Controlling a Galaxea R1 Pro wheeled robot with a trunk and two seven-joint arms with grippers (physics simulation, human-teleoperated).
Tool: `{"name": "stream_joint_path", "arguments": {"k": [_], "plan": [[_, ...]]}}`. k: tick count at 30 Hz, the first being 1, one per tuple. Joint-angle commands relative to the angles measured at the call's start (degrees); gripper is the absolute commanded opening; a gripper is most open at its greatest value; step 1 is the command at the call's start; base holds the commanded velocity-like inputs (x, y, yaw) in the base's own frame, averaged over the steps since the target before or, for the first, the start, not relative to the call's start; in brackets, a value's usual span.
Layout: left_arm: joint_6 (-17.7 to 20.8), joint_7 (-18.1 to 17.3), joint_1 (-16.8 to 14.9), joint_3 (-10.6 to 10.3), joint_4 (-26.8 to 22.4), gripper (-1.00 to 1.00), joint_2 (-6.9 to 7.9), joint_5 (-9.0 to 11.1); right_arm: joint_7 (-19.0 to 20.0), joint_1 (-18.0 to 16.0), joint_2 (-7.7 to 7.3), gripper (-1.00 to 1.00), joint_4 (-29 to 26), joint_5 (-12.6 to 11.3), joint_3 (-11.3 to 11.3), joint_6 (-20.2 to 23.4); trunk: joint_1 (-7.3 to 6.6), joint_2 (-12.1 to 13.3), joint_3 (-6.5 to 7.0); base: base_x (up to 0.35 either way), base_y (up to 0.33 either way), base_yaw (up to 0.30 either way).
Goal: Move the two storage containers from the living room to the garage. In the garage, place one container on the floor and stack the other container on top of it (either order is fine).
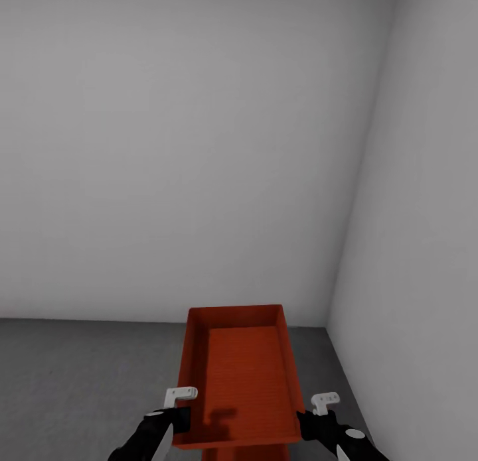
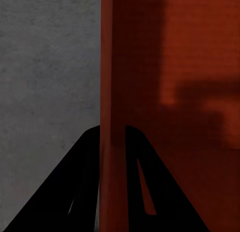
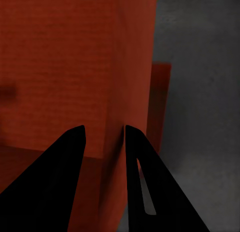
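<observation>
Orange-red container (image 1: pixel 242 375) hangs between my hands, left hand (image 1: pixel 174 418) and right hand (image 1: pixel 311 421) each clamped on a side wall, second container (image 3: pixel 161 97) directly below.

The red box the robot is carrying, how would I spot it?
Find the corner where the two pale grey walls meet the dark grey concrete floor. In front of it is an orange-red rectangular open-topped box, with the left hand and right hand pinching its side walls. A second red box peeks out beneath it.
</observation>
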Motion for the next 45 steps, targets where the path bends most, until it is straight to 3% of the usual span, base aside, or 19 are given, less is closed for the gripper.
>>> {"name": "stream_joint_path", "arguments": {"k": [1, 8, 21, 33, 45], "plan": [[0.13, 0.13, -0.07, 1.26, -1.77, -1.00, -0.14, -0.83, 1.39, 0.01, 0.56, -1.00, 0.12, -0.58, 0.89, -0.07, 0.06, -0.11, -0.13, 0.253, 0.000, 0.000], [0.13, 0.13, -0.07, 1.26, -1.78, -1.00, -0.14, -0.83, 1.39, 0.01, 0.56, -1.00, 0.12, -0.55, 0.97, -0.07, 0.06, -0.11, -0.15, 0.067, 0.000, -0.032], [0.13, 0.12, -0.07, 1.26, -1.77, -1.00, -0.14, -0.81, 1.39, 0.01, 0.56, -1.00, 0.12, -0.53, 0.98, -0.07, 0.06, -0.11, -0.16, 0.022, 0.000, -0.228], [0.13, 0.12, -0.07, 1.26, -1.76, -1.00, -0.14, -0.83, 1.39, 0.01, 0.56, -1.00, 0.12, -0.53, 0.98, -0.07, 0.06, -0.11, -0.16, 0.261, 0.000, -0.009], [0.13, 0.10, -0.07, 1.26, -1.78, -1.00, -0.14, -0.77, 1.30, 0.01, 0.56, -1.00, 0.12, -0.53, 0.98, -0.07, 0.06, -0.11, -0.16, 0.017, 0.000, 0.106]]}}
